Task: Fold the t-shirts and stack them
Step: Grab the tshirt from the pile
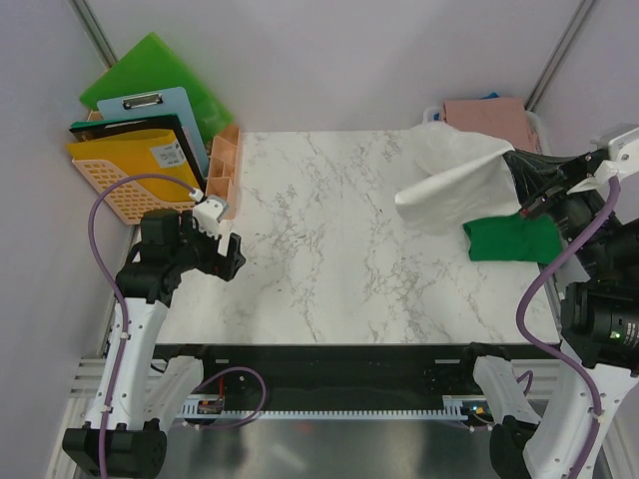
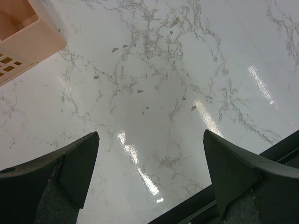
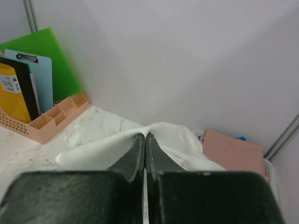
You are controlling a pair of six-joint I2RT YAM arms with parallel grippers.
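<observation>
Top external: your right hand (image 1: 526, 178) pinches the cream-white t-shirt (image 1: 454, 180) above the green t-shirt (image 1: 509, 239); its hanging hem may drag that askew. Left hand (image 2: 150, 144) spread.

Polished stone look, soft matt cloth, hard plastic.
The table (image 1: 329, 249) had a smooth, glossy, marble-patterned top that threw bright streaks of light in the left wrist view. At the right of the overhead frame, the cream-white t-shirt (image 1: 454, 180), the green t-shirt (image 1: 511, 239) and the dusty-pink t-shirt (image 1: 487, 120) were soft matt cloth, the white one creased. At the upper left, the green board (image 1: 160, 70) and the peach organiser (image 1: 225, 165) were smooth plastic, and the blue clipboard (image 1: 165, 105) bore a shiny metal clip (image 1: 143, 101). The left gripper (image 2: 150, 140) had fingers (image 2: 77, 170) of matt black plastic, faintly grainy.
</observation>
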